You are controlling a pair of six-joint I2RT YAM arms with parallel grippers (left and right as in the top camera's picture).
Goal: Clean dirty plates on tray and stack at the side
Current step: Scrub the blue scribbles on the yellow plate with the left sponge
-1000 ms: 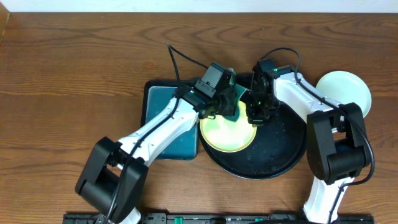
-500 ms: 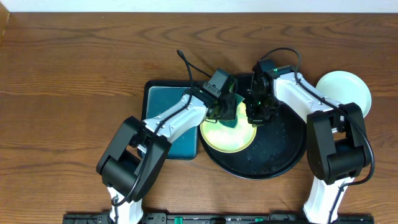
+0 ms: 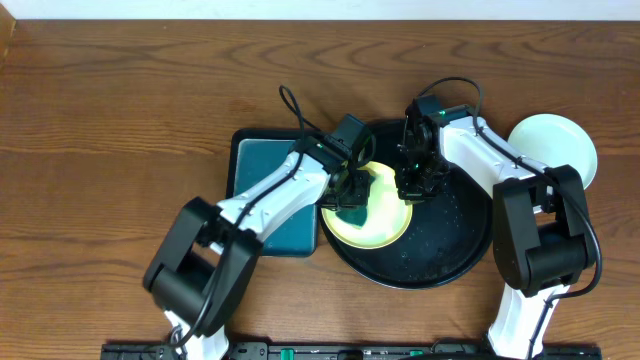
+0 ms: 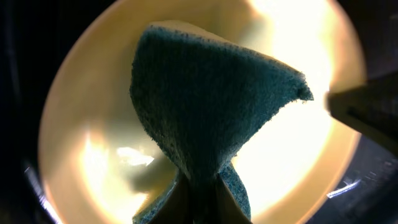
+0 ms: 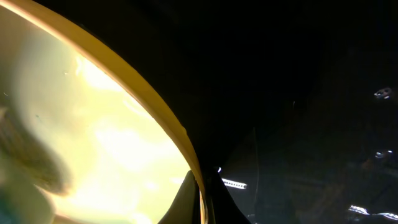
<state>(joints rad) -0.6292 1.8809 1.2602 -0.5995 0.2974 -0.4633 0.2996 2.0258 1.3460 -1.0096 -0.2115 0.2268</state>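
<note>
Wrist views show left pincer [image 4: 199, 196] nipping the sponge [image 4: 205, 106], right pincer [image 5: 200, 200] clamping the plate [image 5: 93, 118] rim (overhead shows the sponge too).

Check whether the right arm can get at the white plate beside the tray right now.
Probably not yet: the right gripper is clamped on the rim of the yellow plate. The path to the white plate looks open once it lets go.

Premises: a robot test bench. A wooden table [image 3: 120, 120] carries a left arm [image 3: 270, 195] and a right arm [image 3: 480, 145], both fixed to a black rail [image 3: 300, 352] at its near edge, with a cable [image 3: 290, 100] exposed. The tableware is a staged set: black round tray [image 3: 450, 250], teal square tray [image 3: 262, 170], white plate [image 3: 560, 140]. A pale wall [image 3: 300, 8] stands behind.
</note>
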